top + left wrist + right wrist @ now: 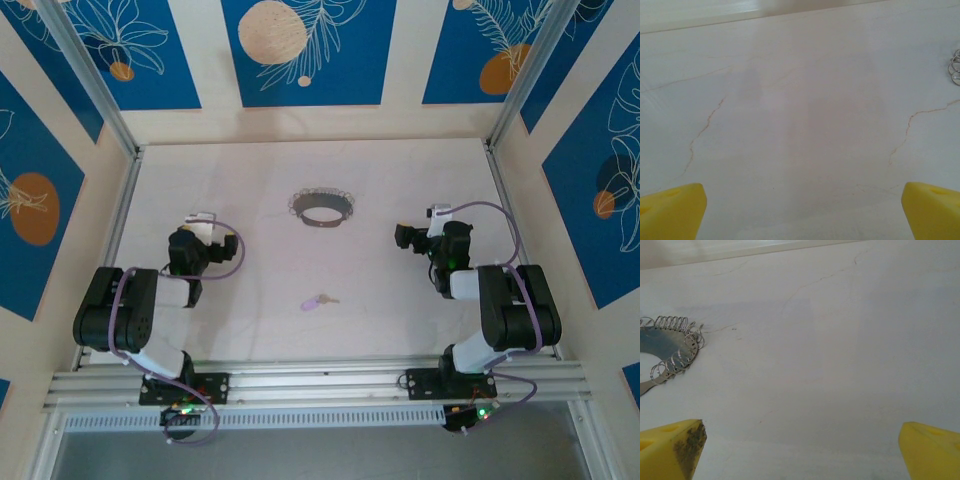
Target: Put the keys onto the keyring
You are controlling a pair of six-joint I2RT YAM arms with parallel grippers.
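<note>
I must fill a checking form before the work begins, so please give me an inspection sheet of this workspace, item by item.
Surface: pale table, fine brown hairline cracks.
Job's things: keyring flat toward the far side; key lying apart, nearer the arms, not on it.
Clutter: nothing seen.
Grippers: left gripper and right gripper open, holding nothing.
Cables: purple cables looping at both wrists.
Surroundings: blue leaf-print panels, aluminium frame posts.
</note>
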